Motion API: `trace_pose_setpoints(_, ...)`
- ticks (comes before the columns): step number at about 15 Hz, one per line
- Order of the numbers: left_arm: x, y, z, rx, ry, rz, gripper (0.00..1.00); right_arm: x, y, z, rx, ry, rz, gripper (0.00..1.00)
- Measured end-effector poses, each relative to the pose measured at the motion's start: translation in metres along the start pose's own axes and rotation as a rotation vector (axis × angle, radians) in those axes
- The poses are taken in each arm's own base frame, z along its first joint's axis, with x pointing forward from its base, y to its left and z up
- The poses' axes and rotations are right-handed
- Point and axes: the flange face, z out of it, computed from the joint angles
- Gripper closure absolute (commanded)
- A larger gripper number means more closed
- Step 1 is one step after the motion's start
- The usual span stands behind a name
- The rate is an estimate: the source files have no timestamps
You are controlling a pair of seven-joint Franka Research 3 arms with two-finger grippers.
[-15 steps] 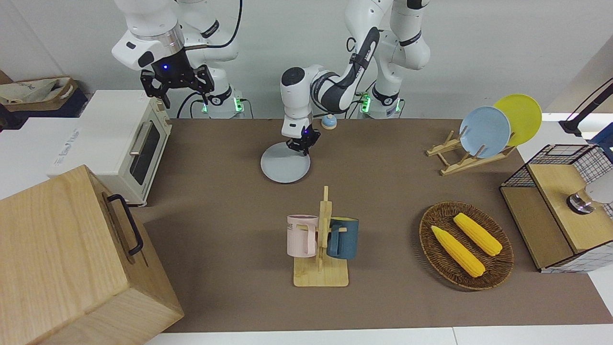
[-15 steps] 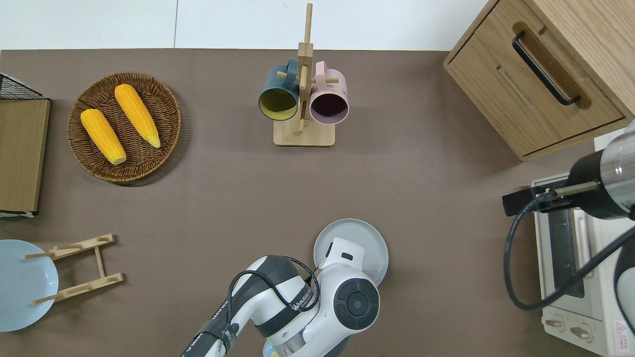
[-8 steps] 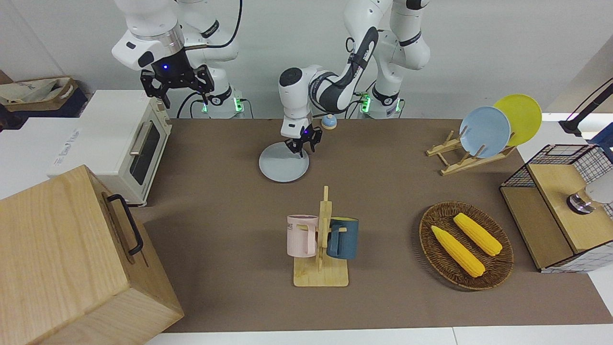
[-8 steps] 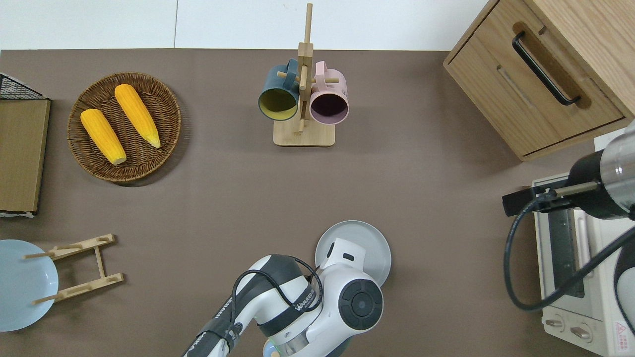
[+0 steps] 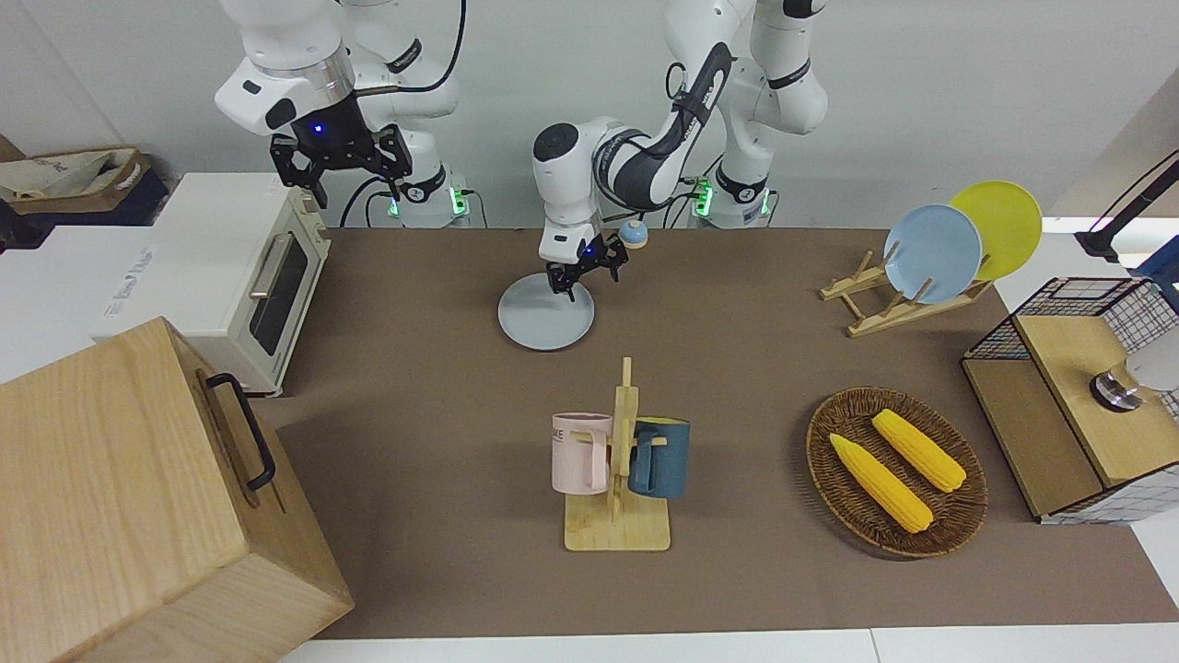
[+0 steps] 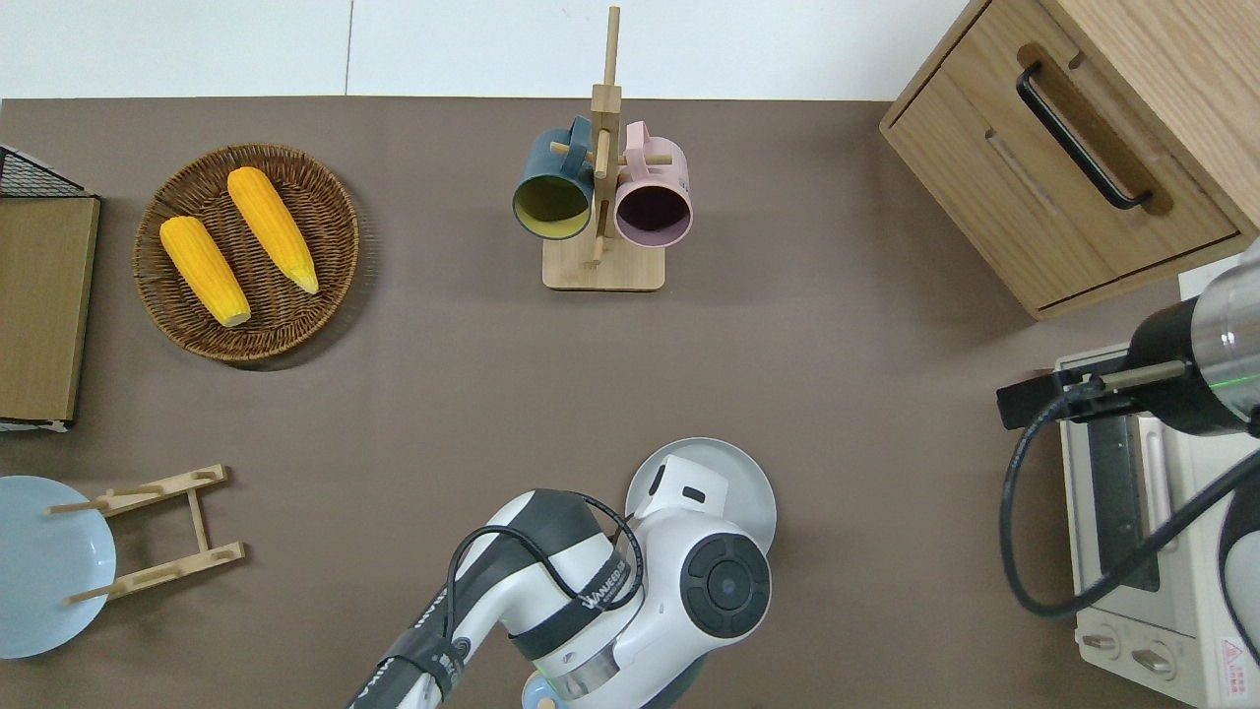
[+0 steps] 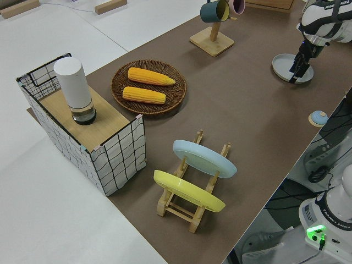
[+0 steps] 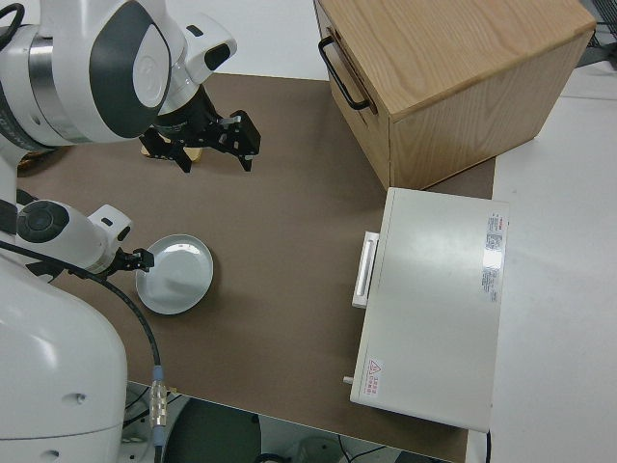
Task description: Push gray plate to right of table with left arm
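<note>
Near the robots' edge of the counter, mid-length, the gray plate lies flat. The left gripper sits above its robot-side rim, jaws apart, seemingly lifted off rather than pressing. Toaster oven end remains well apart. Right arm parked.

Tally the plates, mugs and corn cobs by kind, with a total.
Plates: 3 - gray plate, sky-blue plate, yellow plate
Mugs: 2 - pink mug, dark teal mug
Corn cobs: 2 -
Total: 7
</note>
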Motion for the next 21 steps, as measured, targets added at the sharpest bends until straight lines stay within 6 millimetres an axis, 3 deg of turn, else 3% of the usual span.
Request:
trace_pose_setpoints(4, 0.038, -0.023, -0.035, -0.006, 0.008, 0.011, 0.0, 0.0, 0.0, 0.0, 0.0, 0.0, 0.0, 0.017)
trace_pose_setpoints(10, 0.135, -0.1, -0.107, -0.033, -0.048, 0.027, 0.0, 0.0, 0.0, 0.0, 0.0, 0.0, 0.0, 0.017)
trace_pose_setpoints(13, 0.186, -0.142, -0.127, -0.049, -0.052, -0.003, 0.0, 0.0, 0.0, 0.0, 0.0, 0.0, 0.0, 0.017)
trace_pose_setpoints(15, 0.215, -0.176, -0.142, -0.055, -0.086, 0.021, 0.0, 0.0, 0.0, 0.0, 0.0, 0.0, 0.0, 0.017)
trace_pose_setpoints(21, 0.289, -0.301, -0.183, -0.13, -0.15, 0.104, 0.0, 0.0, 0.0, 0.0, 0.0, 0.0, 0.0, 0.017)
